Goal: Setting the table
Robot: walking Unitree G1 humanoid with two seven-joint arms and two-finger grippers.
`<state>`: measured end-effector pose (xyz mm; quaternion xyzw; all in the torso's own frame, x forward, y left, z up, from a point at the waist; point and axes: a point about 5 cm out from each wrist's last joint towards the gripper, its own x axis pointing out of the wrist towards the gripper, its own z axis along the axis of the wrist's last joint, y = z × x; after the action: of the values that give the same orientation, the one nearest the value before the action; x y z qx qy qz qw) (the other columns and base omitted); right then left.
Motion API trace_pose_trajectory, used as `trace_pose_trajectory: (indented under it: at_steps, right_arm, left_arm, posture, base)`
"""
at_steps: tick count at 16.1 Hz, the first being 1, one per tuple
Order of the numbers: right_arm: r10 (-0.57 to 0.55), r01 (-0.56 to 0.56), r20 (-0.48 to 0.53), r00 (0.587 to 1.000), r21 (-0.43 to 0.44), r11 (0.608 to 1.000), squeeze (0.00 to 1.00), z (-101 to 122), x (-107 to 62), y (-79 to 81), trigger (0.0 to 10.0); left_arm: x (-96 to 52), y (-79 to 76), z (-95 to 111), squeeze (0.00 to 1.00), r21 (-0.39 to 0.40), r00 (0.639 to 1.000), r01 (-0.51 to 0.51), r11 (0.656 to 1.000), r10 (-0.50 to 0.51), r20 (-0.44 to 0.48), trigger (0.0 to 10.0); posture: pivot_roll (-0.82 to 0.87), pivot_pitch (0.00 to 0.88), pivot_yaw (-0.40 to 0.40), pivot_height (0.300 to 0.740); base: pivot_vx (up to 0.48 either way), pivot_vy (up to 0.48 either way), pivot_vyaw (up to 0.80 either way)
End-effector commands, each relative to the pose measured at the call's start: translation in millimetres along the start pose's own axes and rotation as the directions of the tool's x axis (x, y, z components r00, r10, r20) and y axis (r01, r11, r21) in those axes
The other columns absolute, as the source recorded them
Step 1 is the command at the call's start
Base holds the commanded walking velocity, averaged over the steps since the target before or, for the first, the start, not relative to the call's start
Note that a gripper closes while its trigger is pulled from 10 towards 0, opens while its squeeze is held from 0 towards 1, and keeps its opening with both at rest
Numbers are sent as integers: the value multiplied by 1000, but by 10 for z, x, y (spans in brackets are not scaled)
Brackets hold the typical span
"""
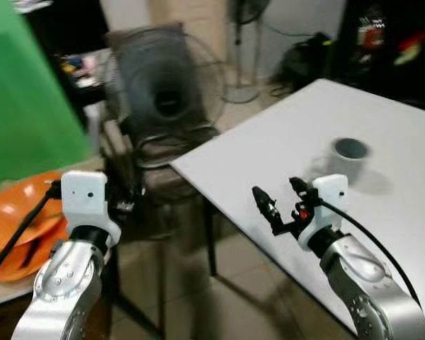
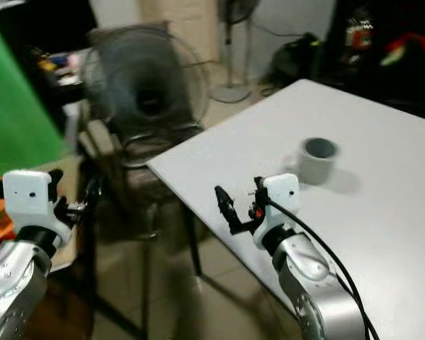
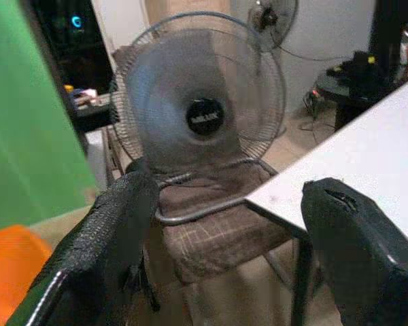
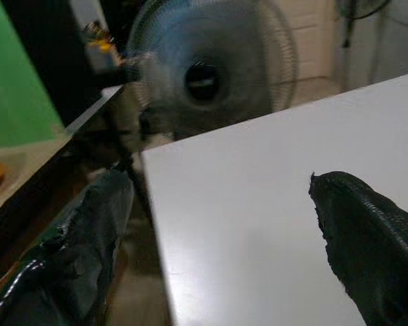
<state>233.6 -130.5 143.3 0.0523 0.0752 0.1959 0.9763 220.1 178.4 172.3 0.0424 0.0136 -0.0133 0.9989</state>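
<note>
Left eye view gives me the right gripper (image 1: 278, 200) over the near edge of the white table (image 1: 283, 149), fingers spread wide and empty; the grey cup (image 1: 348, 159) stands upright on the table beyond it; my left gripper (image 3: 224, 224) is also wide open, empty, facing a fan (image 3: 202, 102) on a chair (image 3: 217, 224); orange plates (image 1: 21, 219) sit left.
</note>
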Motion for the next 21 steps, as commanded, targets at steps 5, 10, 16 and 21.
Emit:
trace_pose_trajectory:
  at_steps: [5,10,16,21]
  right_arm:
    - [35,-35,7,999,17,999,0,22,65,63,10000]
    - [54,-54,10,998,13,998,0,27,82,96,10000]
    - [81,-81,3,997,15,997,0,20,93,118,10000]
    - [105,-105,2,994,13,994,0,20,108,141,10000]
  left_arm:
    - [7,28,2,0,7,1000,-10,1000,10,-17,10000]
    - [10,26,15,0,13,1000,-9,1000,9,-19,10000]
    - [-10,21,27,0,17,1000,-11,1000,11,-16,10000]
    - [-17,9,31,0,24,1000,-8,1000,8,-14,10000]
  posture:
    - [-38,0,82,740]
    - [-32,0,82,740]
    - [-25,0,75,740]
    - [-22,0,72,740]
  base:
    - [0,0,800]
    - [0,0,800]
    - [0,0,800]
    - [0,0,800]
